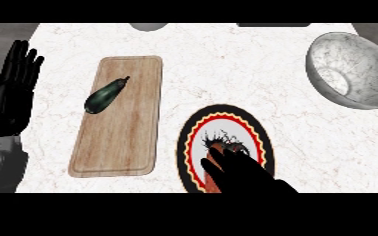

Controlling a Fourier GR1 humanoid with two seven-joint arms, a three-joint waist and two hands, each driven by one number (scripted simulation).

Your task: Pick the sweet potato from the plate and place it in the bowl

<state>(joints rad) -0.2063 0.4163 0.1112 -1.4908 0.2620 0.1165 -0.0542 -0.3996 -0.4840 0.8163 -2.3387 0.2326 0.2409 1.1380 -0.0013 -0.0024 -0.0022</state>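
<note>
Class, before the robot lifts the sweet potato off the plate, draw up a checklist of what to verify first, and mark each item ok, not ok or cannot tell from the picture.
1. Sweet potato on the plate: ok, it lies there, mostly hidden under the hand.
2. Right hand over the sweet potato: ok.
3. Fingers closed round the sweet potato: cannot tell, the hand hides the contact.
4. Bowl upright and free to receive: ok, nothing shows inside it.
5. Way from plate to bowl: ok, only bare counter between them.
6. Left hand out of the way: ok, resting open at the left edge, beyond the cutting board with the eggplant.
</note>
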